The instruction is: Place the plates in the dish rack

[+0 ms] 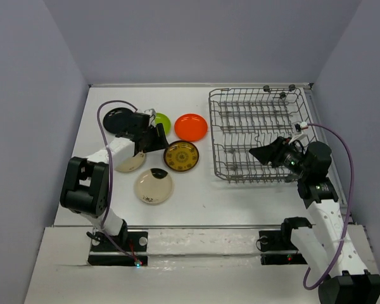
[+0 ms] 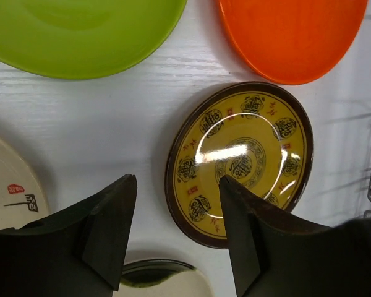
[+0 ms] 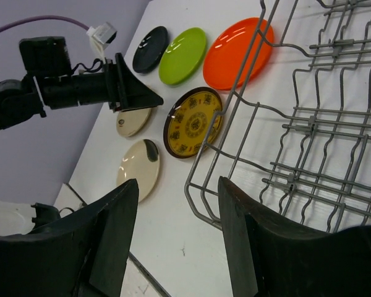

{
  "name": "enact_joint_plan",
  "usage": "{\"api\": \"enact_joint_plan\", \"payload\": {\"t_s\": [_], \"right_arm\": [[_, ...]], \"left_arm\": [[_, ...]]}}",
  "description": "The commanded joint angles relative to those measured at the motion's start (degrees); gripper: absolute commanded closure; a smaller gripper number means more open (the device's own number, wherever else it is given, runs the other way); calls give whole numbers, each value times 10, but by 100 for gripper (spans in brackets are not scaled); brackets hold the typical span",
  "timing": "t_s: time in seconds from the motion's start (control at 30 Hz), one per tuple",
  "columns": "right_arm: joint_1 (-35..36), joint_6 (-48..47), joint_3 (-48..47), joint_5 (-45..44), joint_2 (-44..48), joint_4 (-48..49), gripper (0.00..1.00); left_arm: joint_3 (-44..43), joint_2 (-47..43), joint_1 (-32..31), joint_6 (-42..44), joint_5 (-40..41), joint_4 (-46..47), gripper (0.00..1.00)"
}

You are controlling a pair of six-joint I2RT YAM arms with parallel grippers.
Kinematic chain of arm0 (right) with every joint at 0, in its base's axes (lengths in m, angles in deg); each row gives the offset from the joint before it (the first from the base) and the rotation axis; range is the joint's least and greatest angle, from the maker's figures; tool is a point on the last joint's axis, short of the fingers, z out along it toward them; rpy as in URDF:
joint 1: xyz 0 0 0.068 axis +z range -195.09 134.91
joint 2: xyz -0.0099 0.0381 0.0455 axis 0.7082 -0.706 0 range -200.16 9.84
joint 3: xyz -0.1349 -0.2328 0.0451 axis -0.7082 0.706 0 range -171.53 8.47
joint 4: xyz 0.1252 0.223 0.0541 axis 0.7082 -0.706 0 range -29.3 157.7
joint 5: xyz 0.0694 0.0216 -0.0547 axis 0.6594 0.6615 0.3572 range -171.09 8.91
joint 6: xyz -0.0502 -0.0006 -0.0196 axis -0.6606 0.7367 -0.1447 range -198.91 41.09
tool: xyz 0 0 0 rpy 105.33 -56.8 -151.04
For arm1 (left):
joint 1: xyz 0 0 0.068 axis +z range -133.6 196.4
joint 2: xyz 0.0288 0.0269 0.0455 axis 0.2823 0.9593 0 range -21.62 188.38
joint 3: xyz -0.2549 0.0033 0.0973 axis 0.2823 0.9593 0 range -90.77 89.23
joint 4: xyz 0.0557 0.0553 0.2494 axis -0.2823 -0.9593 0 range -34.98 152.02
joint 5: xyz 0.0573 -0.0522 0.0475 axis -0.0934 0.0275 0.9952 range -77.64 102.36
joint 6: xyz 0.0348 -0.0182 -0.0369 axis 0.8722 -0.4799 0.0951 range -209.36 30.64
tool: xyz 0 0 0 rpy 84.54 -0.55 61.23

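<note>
Six plates lie flat on the white table left of the dish rack [image 1: 259, 130]: black [image 1: 117, 119], lime green [image 1: 163, 121], orange [image 1: 190, 126], brown with yellow pattern [image 1: 181, 156], cream with a dark patch [image 1: 154, 185] and plain beige [image 1: 130, 163]. My left gripper [image 2: 178, 182] hangs open over the left rim of the brown plate [image 2: 247, 154], one finger above the plate and one above bare table. It holds nothing. My right gripper [image 3: 178, 182] is open and empty above the near left corner of the rack [image 3: 309, 124].
The rack's wire tines stand upright and hold no plates. In the left wrist view the lime green plate [image 2: 80, 37] and orange plate [image 2: 290, 37] lie just beyond the brown one, and the beige plate [image 2: 6, 192] lies at the left. Grey walls close in the table.
</note>
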Motion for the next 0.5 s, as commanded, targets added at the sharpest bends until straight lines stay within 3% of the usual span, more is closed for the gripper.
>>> {"api": "enact_joint_plan", "payload": {"t_s": [0.0,0.07,0.33,0.43,0.47], "right_arm": [[14,-12,2,1,17,37,40],[20,-14,3,-2,16,36,40],[25,-16,9,-4,14,37,40],[25,-16,8,-5,7,37,40],[25,-16,8,-4,5,36,41]], "left_arm": [[-18,29,-2,5,-4,1,34],[-29,60,-2,13,-20,-1,34],[-42,107,-2,18,-66,5,57],[-42,123,-2,22,-67,5,77],[-41,124,-2,21,-64,4,92]]}}
